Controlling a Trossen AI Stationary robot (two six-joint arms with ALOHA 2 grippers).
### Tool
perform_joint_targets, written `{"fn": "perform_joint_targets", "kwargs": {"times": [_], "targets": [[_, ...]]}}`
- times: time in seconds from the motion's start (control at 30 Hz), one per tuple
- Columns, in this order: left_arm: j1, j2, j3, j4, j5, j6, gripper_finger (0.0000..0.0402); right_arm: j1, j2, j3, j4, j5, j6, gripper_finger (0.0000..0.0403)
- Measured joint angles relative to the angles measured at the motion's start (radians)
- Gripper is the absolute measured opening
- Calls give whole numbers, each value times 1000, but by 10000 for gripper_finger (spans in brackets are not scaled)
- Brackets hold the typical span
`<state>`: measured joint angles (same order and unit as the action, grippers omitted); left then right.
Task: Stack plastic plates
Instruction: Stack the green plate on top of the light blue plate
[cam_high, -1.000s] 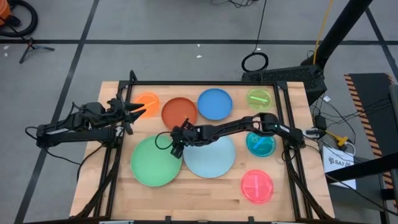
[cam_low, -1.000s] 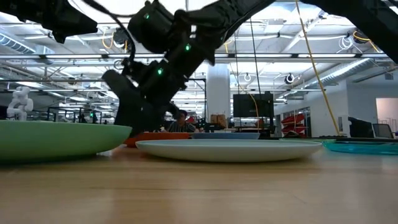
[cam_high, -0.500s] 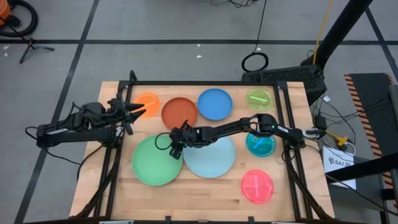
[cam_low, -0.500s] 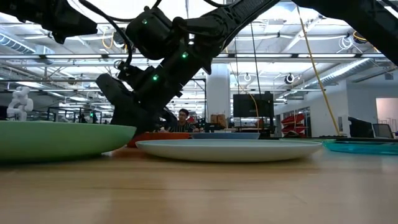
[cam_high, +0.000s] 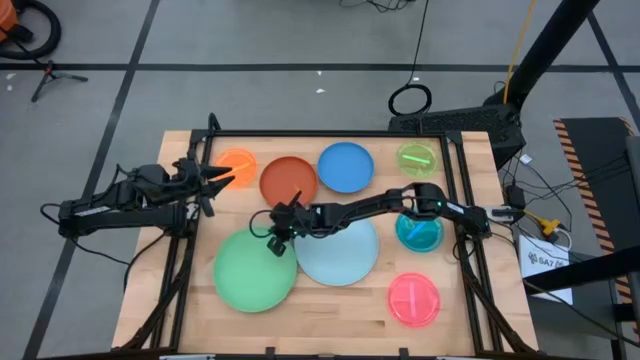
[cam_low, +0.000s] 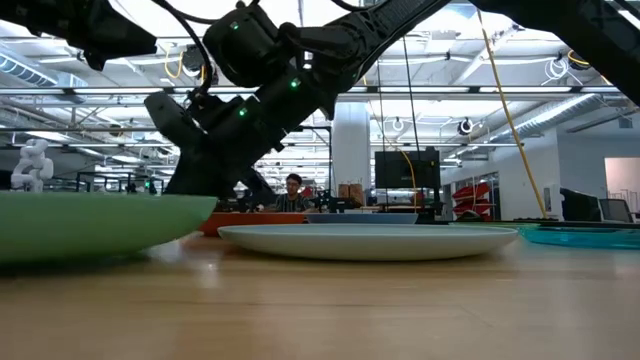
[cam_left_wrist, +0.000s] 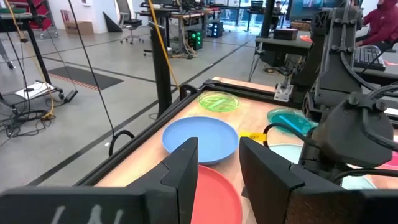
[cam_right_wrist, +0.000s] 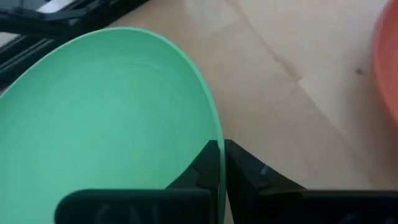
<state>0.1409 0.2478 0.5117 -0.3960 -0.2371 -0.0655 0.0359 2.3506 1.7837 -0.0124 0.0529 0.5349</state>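
Note:
The large green plate (cam_high: 255, 272) lies at the table's near left, with my right gripper (cam_high: 275, 243) shut on its far right rim. The large light blue plate (cam_high: 340, 252) rests flat on the table beside it. Behind them lie the orange (cam_high: 238, 161), rust-red (cam_high: 288, 180), blue (cam_high: 346, 166) and lime (cam_high: 418, 158) plates. The teal (cam_high: 419, 231) and pink (cam_high: 413, 299) plates are at the right. My left gripper (cam_high: 222, 177) hovers open by the orange plate, with nothing between its fingers (cam_left_wrist: 186, 163). My right gripper pinches the green plate's rim (cam_right_wrist: 215, 134) at its far right edge, one finger on the plate's inner face and one outside the rim. The fingers (cam_right_wrist: 249, 171) slant down from the far right. The plate's near left part (cam_low: 60, 235) rests on the table.
A black frame rail (cam_high: 330, 133) runs along the table's far edge and down both sides. The right arm (cam_high: 370, 205) stretches across the light blue plate. Bare wood (cam_high: 330, 310) lies along the near edge between the green and pink plates.
My right gripper has shut on the green plate's far right rim. The plate has shifted a little toward the table's near edge with it.

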Motion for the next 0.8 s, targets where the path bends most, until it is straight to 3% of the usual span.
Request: {"fn": "perform_joint_targets", "kwargs": {"times": [0.2,0.33,0.63,0.8], "targets": [[0,0,0,8,0,-30,124,-8,-48,0,-3,-143,2,4],[0,0,0,8,0,-47,124,0,-108,0,-65,-185,-69,3],[0,0,0,3,0,-70,124,12,-249,1,-339,-186,-166,3],[0,0,0,4,0,-71,124,12,-297,1,-407,-181,-199,3]]}}
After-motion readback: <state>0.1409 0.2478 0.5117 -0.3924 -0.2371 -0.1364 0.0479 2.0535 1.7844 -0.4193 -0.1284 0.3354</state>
